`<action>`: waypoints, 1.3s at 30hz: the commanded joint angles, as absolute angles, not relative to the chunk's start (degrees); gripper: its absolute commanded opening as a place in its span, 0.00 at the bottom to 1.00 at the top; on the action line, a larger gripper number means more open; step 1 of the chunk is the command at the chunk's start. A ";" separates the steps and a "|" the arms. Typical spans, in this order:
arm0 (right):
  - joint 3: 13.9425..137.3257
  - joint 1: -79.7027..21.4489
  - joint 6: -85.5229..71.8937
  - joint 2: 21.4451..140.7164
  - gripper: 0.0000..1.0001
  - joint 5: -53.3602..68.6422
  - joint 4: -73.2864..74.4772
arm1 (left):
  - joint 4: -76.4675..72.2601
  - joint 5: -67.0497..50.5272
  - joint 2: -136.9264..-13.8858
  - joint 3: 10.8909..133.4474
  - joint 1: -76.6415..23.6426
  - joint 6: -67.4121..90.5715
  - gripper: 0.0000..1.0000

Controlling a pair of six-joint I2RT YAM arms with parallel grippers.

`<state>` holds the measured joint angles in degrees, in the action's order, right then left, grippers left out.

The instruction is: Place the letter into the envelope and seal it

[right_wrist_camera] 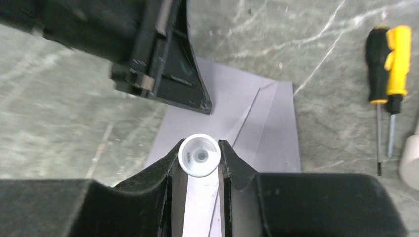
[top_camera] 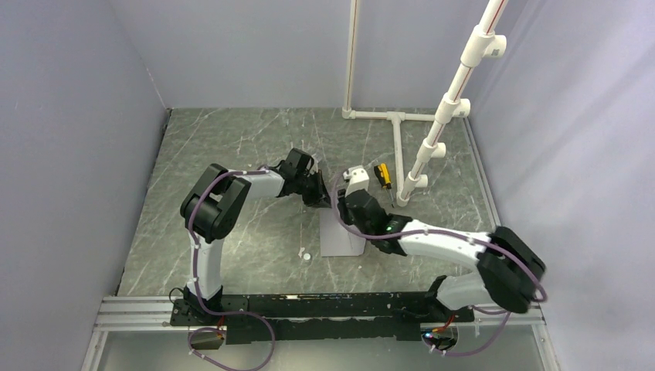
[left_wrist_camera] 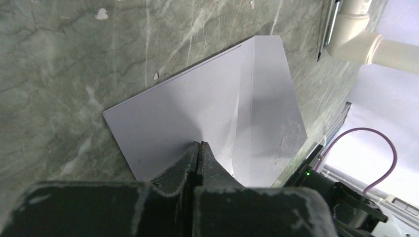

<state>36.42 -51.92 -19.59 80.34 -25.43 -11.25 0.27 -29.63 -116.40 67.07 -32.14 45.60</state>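
The grey envelope (top_camera: 340,241) lies flat on the marble table between both arms. It also shows in the left wrist view (left_wrist_camera: 178,108) and in the right wrist view (right_wrist_camera: 276,128), with its flap open to the right of the body. My left gripper (top_camera: 320,196) is shut, and its tips (left_wrist_camera: 199,144) rest on the envelope's surface near the flap edge. My right gripper (right_wrist_camera: 200,150) is shut on a small white tube (right_wrist_camera: 199,156) with a round end, held upright over the envelope (top_camera: 356,179). The tan letter is not in view.
A yellow and black screwdriver (top_camera: 382,175) lies just right of the envelope and shows in the right wrist view (right_wrist_camera: 390,59). A white PVC pipe stand (top_camera: 432,131) rises at the back right. A small white bit (top_camera: 307,253) lies left of the envelope.
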 commanded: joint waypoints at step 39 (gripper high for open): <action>50.94 -36.11 -32.43 73.90 0.00 -29.70 45.89 | 20.10 16.53 -53.46 37.79 -32.27 42.25 0.74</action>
